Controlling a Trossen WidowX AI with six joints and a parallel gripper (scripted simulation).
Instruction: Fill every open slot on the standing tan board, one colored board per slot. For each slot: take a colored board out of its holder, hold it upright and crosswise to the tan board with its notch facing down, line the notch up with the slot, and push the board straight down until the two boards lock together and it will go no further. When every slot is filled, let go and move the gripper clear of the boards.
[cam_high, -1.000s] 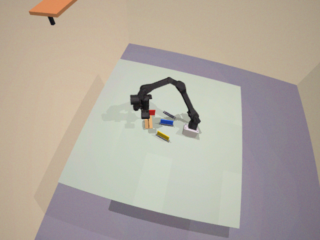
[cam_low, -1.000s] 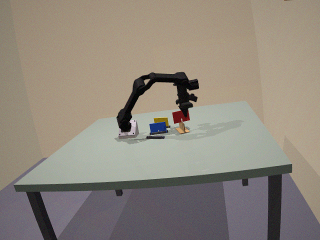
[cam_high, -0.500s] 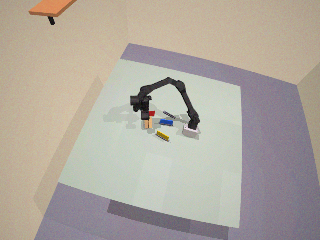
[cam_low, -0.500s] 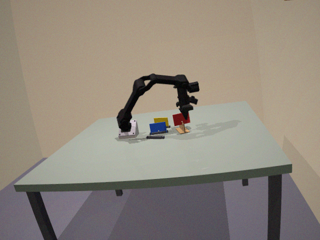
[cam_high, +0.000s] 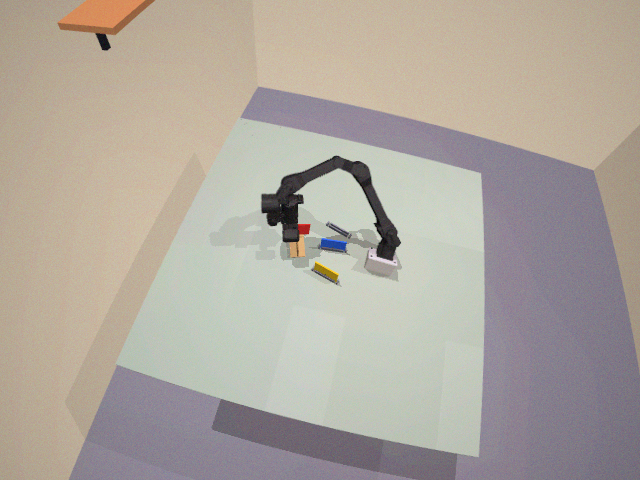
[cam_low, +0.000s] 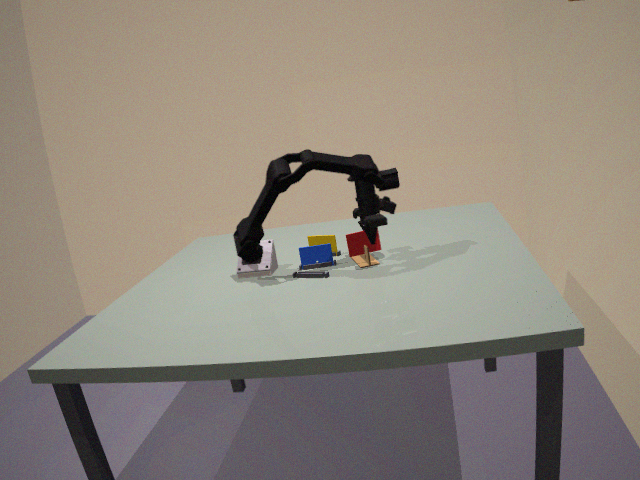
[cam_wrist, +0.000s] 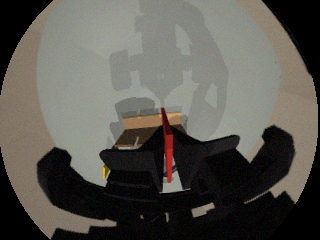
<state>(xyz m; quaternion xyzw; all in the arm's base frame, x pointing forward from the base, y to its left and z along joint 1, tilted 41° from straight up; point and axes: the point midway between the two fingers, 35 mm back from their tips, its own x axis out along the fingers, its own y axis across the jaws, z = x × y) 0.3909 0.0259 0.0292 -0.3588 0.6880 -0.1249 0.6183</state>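
From my remote station I count three thin rectangular boards, one red (cam_high: 303, 228) (cam_low: 358, 244) (cam_wrist: 169, 155), one blue (cam_high: 333, 244) (cam_low: 315, 255) and one yellow (cam_high: 326, 271) (cam_low: 322, 241) (cam_wrist: 105, 171), against three narrow dark bar-shaped holders, the first (cam_high: 338, 229) (cam_low: 311, 274), the second (cam_high: 334, 250) (cam_low: 317, 266) and the third (cam_high: 337, 282) (cam_low: 338, 253). I also make out one upright tan board (cam_low: 366, 254) (cam_wrist: 130, 137) on one flat tan base (cam_high: 293, 250) (cam_low: 357, 259), one black jointed arm (cam_high: 377, 201) (cam_low: 330, 162), and one pale green table (cam_high: 258, 320) (cam_low: 258, 320) (cam_wrist: 75, 65) with four dark, straight legs.
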